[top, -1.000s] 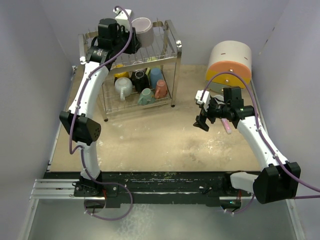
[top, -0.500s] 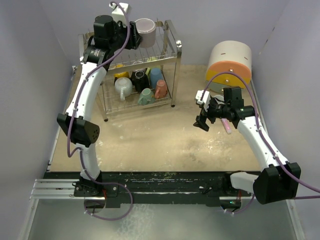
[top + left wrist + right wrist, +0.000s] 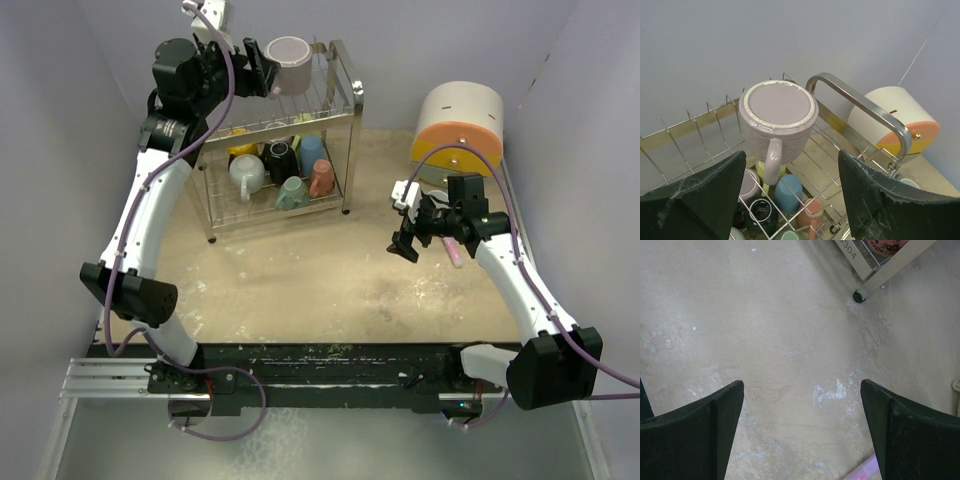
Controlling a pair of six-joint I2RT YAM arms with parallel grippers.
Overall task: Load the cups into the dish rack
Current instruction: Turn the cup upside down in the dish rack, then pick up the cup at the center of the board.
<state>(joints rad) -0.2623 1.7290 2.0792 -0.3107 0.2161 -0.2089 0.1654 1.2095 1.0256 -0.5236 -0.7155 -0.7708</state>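
The lilac mug (image 3: 777, 112) stands upside down on the upper tier of the dish rack (image 3: 343, 98), base up, its handle turned toward the left wrist camera; the rack stands at the far left of the desk (image 3: 300, 285). The left hand (image 3: 260, 70) hangs just to the left of this mug, level with the top tier; its jaws stand wide, and in the wrist view the two fingers (image 3: 700, 195) sit apart on either side of the handle, clear of the mug, with nothing gripped between them.

On the lower tier lie more cups, packed close together: a white mug (image 3: 246, 172) at the left; a black mug (image 3: 280, 160) beside it; a blue mug (image 3: 312, 152) farther right; a teal mug (image 3: 292, 192) at the near edge; a salmon-pink mug (image 3: 322, 178) at the right end; a yellow one (image 3: 243, 150) partly hidden behind the white.

The right hand (image 3: 404, 248) hovers above bare desk right of centre, well apart from the rack; its jaws are spread wide and carry nothing; the wrist view shows only scuffed desk between the fingers, with one foot of the rack (image 3: 858, 296) at the upper right. A small pink bar (image 3: 455, 252) lies just right of this hand; the round white-and-orange drawer unit (image 3: 460, 125) sits at the far right.
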